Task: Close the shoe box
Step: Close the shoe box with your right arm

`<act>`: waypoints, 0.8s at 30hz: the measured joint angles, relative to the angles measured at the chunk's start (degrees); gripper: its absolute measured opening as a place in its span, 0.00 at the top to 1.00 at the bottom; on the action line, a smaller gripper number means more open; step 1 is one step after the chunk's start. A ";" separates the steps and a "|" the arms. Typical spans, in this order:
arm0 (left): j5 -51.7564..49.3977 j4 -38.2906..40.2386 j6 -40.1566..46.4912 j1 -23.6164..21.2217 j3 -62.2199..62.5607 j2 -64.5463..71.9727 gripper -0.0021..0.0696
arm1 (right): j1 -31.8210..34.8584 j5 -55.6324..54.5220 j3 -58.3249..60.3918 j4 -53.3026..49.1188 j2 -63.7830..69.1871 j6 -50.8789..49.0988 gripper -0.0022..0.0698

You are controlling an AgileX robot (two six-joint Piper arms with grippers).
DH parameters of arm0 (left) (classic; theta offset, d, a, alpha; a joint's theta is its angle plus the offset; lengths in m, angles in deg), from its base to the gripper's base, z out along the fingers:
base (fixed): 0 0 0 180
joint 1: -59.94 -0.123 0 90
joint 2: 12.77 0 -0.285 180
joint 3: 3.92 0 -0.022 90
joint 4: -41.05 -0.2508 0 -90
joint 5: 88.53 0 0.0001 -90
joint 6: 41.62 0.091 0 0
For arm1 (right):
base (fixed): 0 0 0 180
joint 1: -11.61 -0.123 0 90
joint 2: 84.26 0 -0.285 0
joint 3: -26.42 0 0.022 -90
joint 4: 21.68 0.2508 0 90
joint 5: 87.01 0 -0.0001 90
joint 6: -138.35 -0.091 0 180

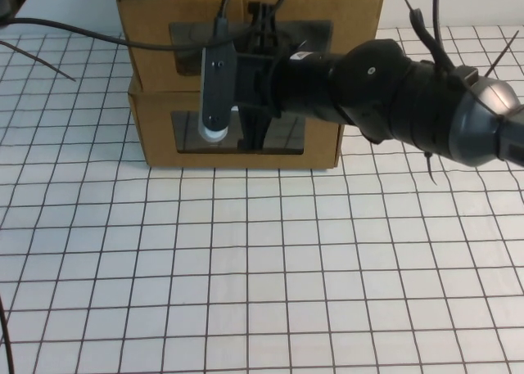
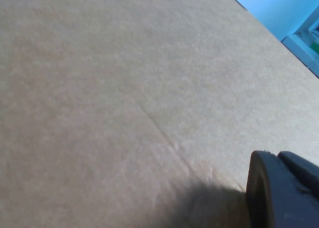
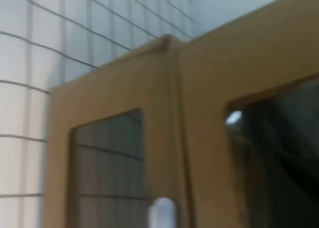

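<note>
Two brown cardboard boxes stand stacked at the back of the table. The lower one is the shoe box (image 1: 147,42), with a clear window in its front; it also shows in the right wrist view (image 3: 209,88). Its front looks about level with the front of the box above. My right gripper (image 1: 260,71) reaches in from the right and sits close against the two fronts, hiding the seam. My left gripper (image 2: 281,190) shows only as a dark edge pressed close to a plain cardboard face (image 2: 124,88); it is out of the high view.
The lower box (image 1: 155,128) has a window and a white tab (image 3: 162,210) near its top edge. The right arm (image 1: 409,96) spans the back right, with cables (image 1: 82,30) trailing across the back left. The white gridded table (image 1: 246,268) lies in front.
</note>
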 joint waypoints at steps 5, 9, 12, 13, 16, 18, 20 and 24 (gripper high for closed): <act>-0.14 0.00 0.00 0.00 0.00 0.00 0.97 | 0.03 -6.89 0.13 0.28 -0.40 0.00 0.99; -0.14 0.00 0.00 0.00 0.00 0.00 0.97 | 2.06 -7.31 -1.28 0.73 0.85 0.03 0.99; -0.01 0.00 0.16 0.00 0.00 0.00 0.97 | 3.22 -6.14 -1.94 3.22 1.97 0.03 0.99; -0.01 -0.10 0.14 -0.13 0.00 0.00 0.97 | 3.35 -5.99 -2.04 4.26 2.00 0.03 0.99; -0.23 0.17 0.18 -0.62 0.00 0.00 0.97 | 3.56 -4.87 -2.04 6.22 1.74 0.03 0.99; -0.94 0.50 0.18 -1.12 0.00 -0.24 0.97 | 3.67 -3.08 -1.69 7.19 0.96 0.03 0.99; -2.04 0.66 0.18 -1.94 -0.22 -0.87 0.97 | 3.89 -0.40 -0.83 7.56 -0.58 0.03 0.99; -4.00 -1.05 0.85 -3.30 -0.56 -4.12 0.97 | 3.89 5.09 1.25 9.98 -5.41 0.03 0.99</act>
